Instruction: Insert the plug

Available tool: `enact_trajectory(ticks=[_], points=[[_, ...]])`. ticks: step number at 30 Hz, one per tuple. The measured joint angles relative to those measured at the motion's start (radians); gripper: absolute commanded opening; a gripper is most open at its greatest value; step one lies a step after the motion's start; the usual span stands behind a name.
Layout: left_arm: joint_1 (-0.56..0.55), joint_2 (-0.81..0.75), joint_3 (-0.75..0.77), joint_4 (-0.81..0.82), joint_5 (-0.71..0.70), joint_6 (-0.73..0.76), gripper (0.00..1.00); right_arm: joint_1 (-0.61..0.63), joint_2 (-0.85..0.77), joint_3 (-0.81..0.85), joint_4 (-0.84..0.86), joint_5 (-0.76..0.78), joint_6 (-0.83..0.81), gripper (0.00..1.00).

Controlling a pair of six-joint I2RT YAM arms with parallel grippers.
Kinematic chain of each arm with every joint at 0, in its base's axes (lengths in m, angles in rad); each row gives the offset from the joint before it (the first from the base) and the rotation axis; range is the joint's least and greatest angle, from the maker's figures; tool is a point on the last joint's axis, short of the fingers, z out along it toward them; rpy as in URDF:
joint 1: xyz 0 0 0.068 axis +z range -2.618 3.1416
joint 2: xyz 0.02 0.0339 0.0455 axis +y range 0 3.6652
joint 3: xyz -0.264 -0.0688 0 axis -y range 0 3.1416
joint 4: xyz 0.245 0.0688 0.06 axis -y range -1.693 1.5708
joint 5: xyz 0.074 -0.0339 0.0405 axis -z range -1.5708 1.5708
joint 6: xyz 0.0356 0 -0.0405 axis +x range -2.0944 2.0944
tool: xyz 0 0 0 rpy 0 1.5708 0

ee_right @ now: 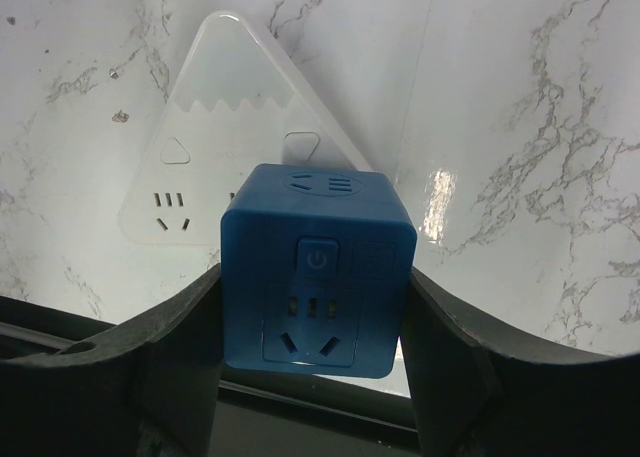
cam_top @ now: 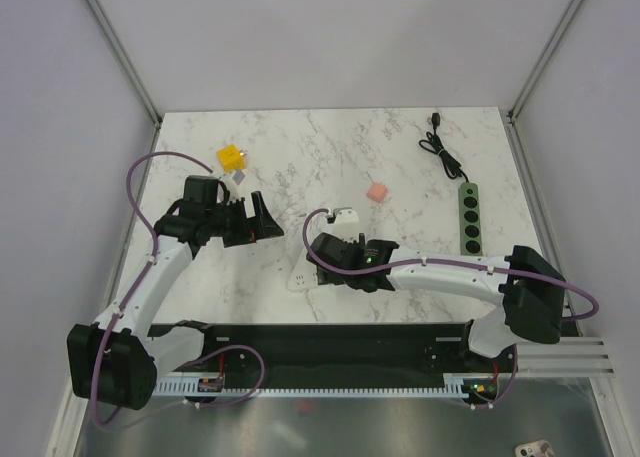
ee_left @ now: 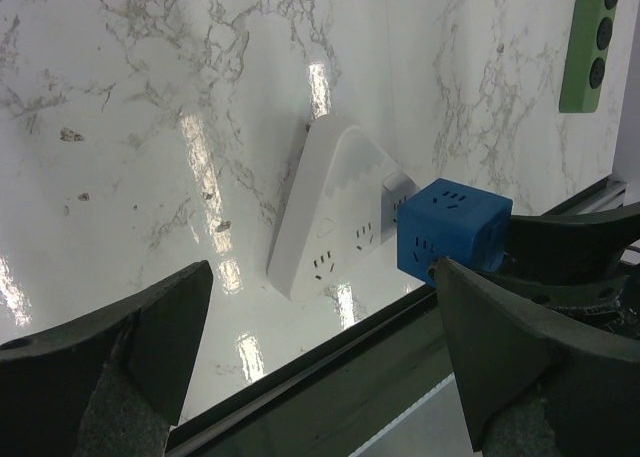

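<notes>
My right gripper (ee_right: 313, 282) is shut on a blue cube plug (ee_right: 318, 267), one finger on each side. The cube sits against the right part of a white triangular socket block (ee_right: 225, 117) lying flat on the marble table; its prongs are hidden. In the left wrist view the blue cube (ee_left: 452, 227) sits at the right edge of the white block (ee_left: 325, 217). In the top view the right gripper (cam_top: 322, 252) covers the cube beside the block (cam_top: 299, 278). My left gripper (cam_top: 264, 219) hangs open and empty to the left, jaws wide (ee_left: 322, 277).
A green power strip (cam_top: 470, 218) with a black cable (cam_top: 443, 149) lies at the right. A yellow cube (cam_top: 231, 157) lies at the back left and a pink cube (cam_top: 377, 192) mid-table. The table's dark near rail (ee_left: 330, 367) runs just below the socket block.
</notes>
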Motion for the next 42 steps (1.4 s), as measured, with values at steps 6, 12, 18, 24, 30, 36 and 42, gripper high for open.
enact_trajectory(ticks=[6, 12, 18, 24, 30, 36, 42], points=[[0.0, -0.001, 0.0, 0.0, 0.0, 0.0, 1.0, 0.0, 0.003, 0.0, 0.005, 0.016, 0.003, 0.0], [0.0, -0.003, 0.0, 0.0, 0.0, 0.001, 1.0, 0.0, 0.004, 0.0, 0.005, 0.017, -0.01, 0.0], [0.0, -0.01, 0.0, 0.0, 0.0, 0.001, 1.0, 0.0, 0.004, 0.001, 0.004, 0.014, -0.017, 0.0], [0.0, -0.013, -0.002, 0.0, 0.0, 0.001, 1.0, 0.001, 0.004, 0.001, 0.003, 0.014, -0.017, 0.0], [0.0, -0.019, -0.005, 0.0, 0.0, 0.001, 1.0, 0.001, 0.004, 0.004, -0.013, 0.015, -0.017, 0.0], [0.0, -0.019, -0.005, 0.0, -0.001, 0.001, 1.0, 0.001, 0.005, 0.004, -0.056, 0.014, -0.017, 0.0], [0.0, -0.019, -0.006, 0.0, -0.001, 0.001, 1.0, 0.002, 0.005, -0.004, -0.044, 0.011, -0.022, 0.0]])
